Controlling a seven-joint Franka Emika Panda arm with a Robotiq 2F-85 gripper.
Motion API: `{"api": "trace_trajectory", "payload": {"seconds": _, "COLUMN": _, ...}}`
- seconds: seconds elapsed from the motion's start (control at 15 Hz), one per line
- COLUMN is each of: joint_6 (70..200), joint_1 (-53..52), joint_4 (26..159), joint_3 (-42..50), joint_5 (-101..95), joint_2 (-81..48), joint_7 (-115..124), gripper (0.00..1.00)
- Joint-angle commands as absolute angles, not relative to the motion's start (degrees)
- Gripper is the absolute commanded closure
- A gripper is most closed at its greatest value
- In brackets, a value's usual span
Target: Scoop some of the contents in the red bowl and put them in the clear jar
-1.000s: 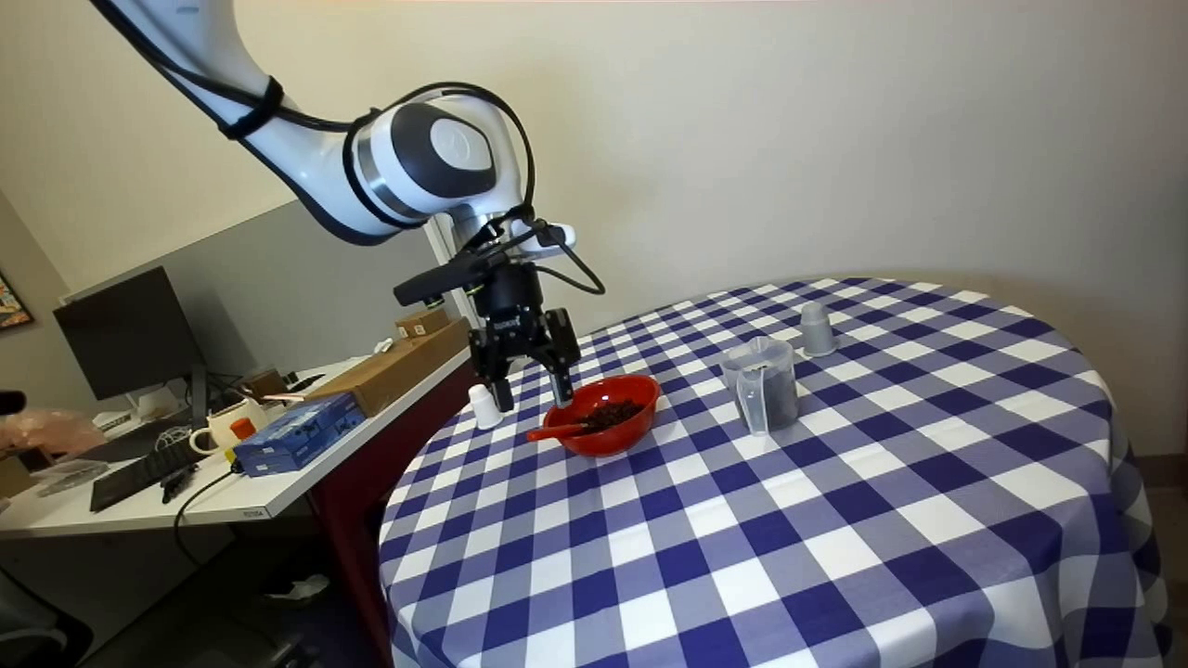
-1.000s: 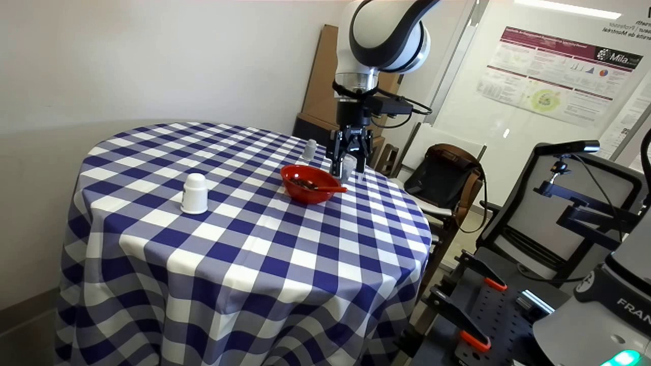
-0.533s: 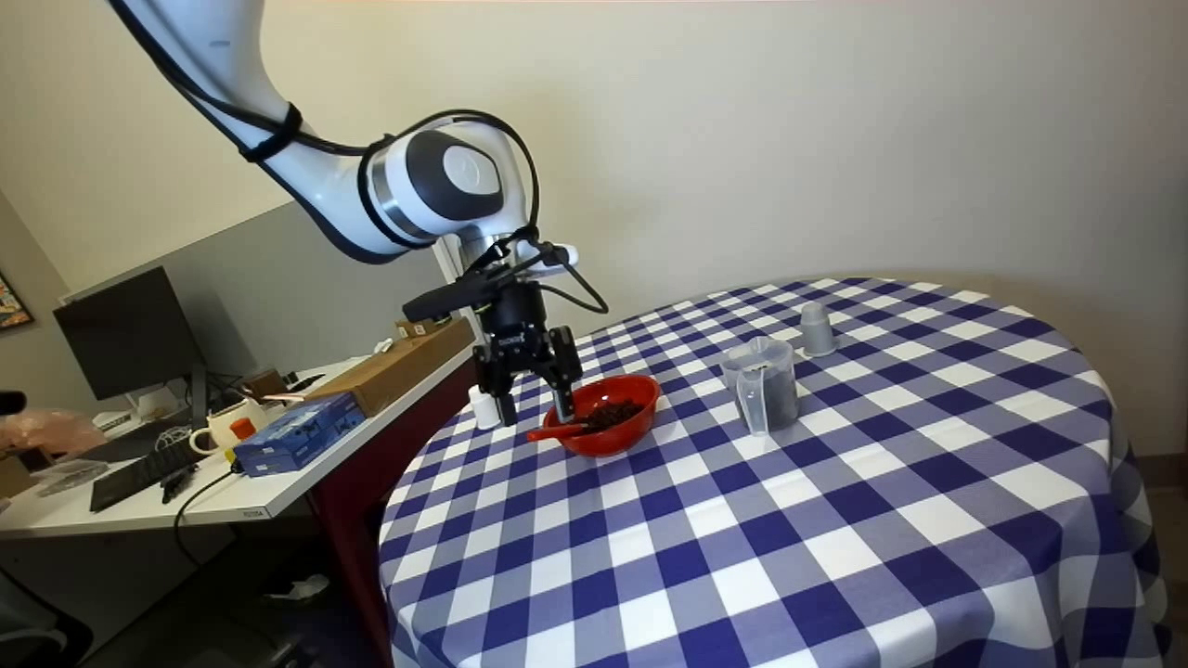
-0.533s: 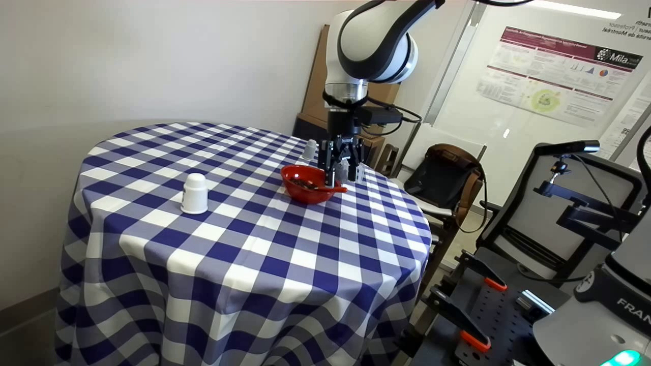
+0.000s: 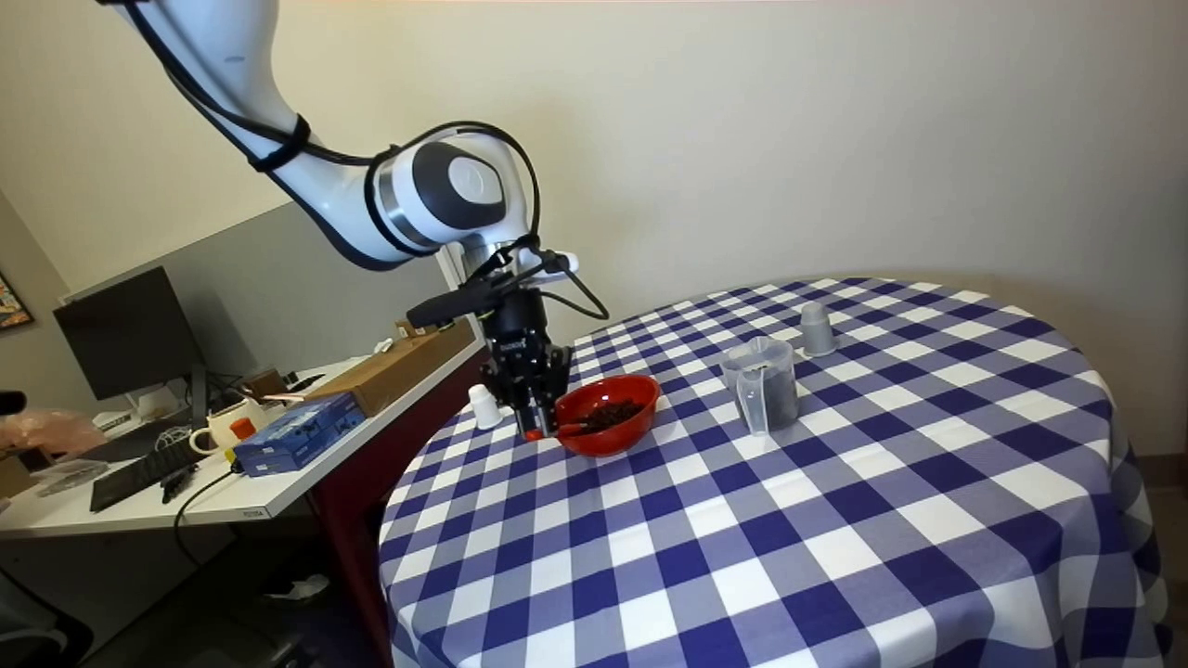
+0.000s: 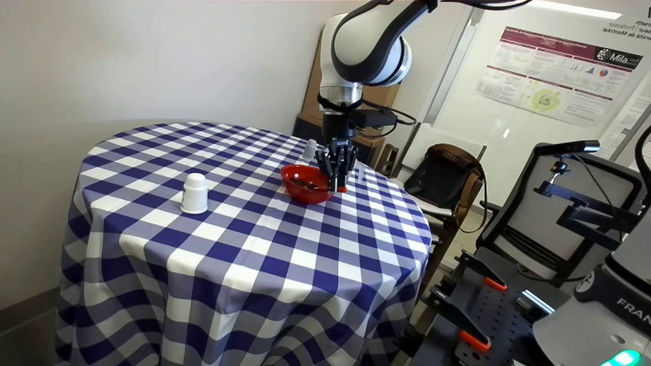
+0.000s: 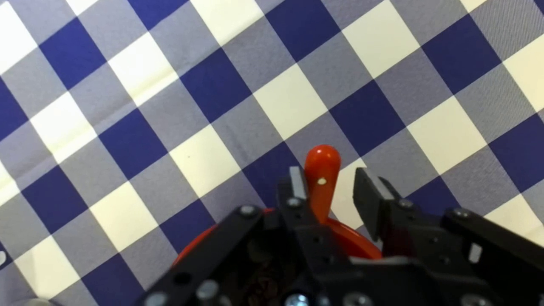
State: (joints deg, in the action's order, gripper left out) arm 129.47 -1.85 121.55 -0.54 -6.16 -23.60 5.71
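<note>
The red bowl (image 5: pixel 601 446) stands on the checked cloth in both exterior views, with dark loose bits (image 5: pixel 614 414) inside. A red spoon handle (image 7: pixel 321 163) sticks out over its rim; the spoon's other end is hidden among the contents. My gripper (image 7: pixel 329 182) points down around this handle. Its fingers are drawn partway in: the left one lies close beside the handle, while a gap shows between the handle and the right finger (image 7: pixel 372 191). To the right of the bowl in an exterior view stands the clear jar (image 5: pixel 763 390), with a handle and something dark inside.
Behind the clear jar stands a grey cup-like piece (image 5: pixel 818 329). A white bottle-shaped piece (image 6: pixel 195 194) sits on the bowl's other side. The table's rounded edge (image 6: pixel 430 239) lies beyond the spoon handle. A desk with boxes (image 5: pixel 302 431) adjoins.
My gripper has come down to the spoon handle, and its fingers have moved from wide apart to much nearer each other. Bowl, spoon and jar look unmoved.
</note>
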Motion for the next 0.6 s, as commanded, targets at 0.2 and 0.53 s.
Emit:
{"api": "trace_trajectory", "payload": {"seconds": 0.2, "joint_6": 130.05, "joint_1": -2.49, "joint_4": 120.48, "joint_3": 0.15, "joint_5": -6.42, "joint_2": -24.42, "joint_7": 6.12, "gripper": 0.89}}
{"api": "trace_trajectory", "payload": {"seconds": 0.53, "joint_6": 130.17, "joint_1": -2.38, "joint_4": 120.60, "joint_3": 0.15, "joint_5": -6.29, "joint_2": -24.07, "joint_7": 6.01, "gripper": 0.89}}
